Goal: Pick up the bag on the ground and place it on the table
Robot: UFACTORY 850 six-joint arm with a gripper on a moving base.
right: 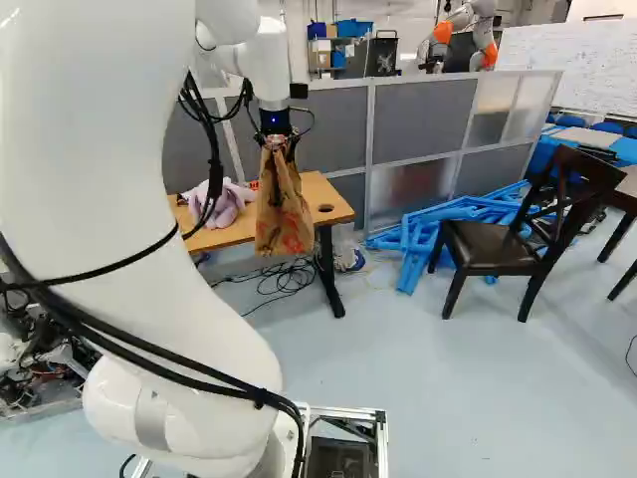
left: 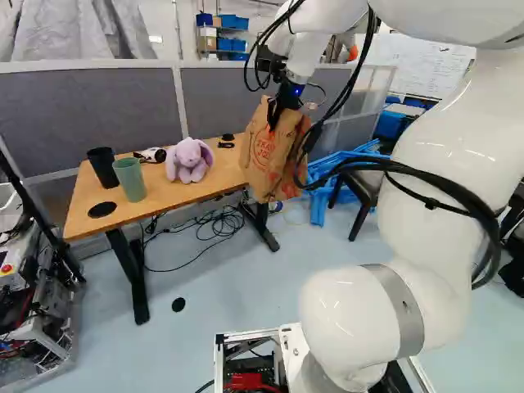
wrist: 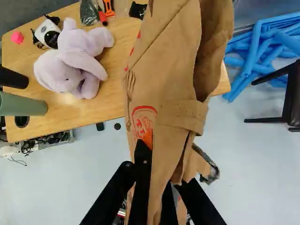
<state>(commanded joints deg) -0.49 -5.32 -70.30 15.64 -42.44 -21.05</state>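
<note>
Two cups, a black one (left: 101,168) and a green one (left: 131,180), stand at the left end of the one wooden table (left: 168,196) in the left base view. One plush toy (left: 190,160) sits on its middle. Next comes the one brown paper bag (left: 266,164), hanging by the table's right end, long axis roughly upright. The gripper (wrist: 157,168), on the only arm near it, has its fingers nearly closed, pinching folded paper between them. The tabletop seems to lie ahead of the jaws, so the coming move likely goes forward over it, then down. One heap of blue frames (right: 438,229) and one dark chair (right: 488,244) lie right of the table.
</note>
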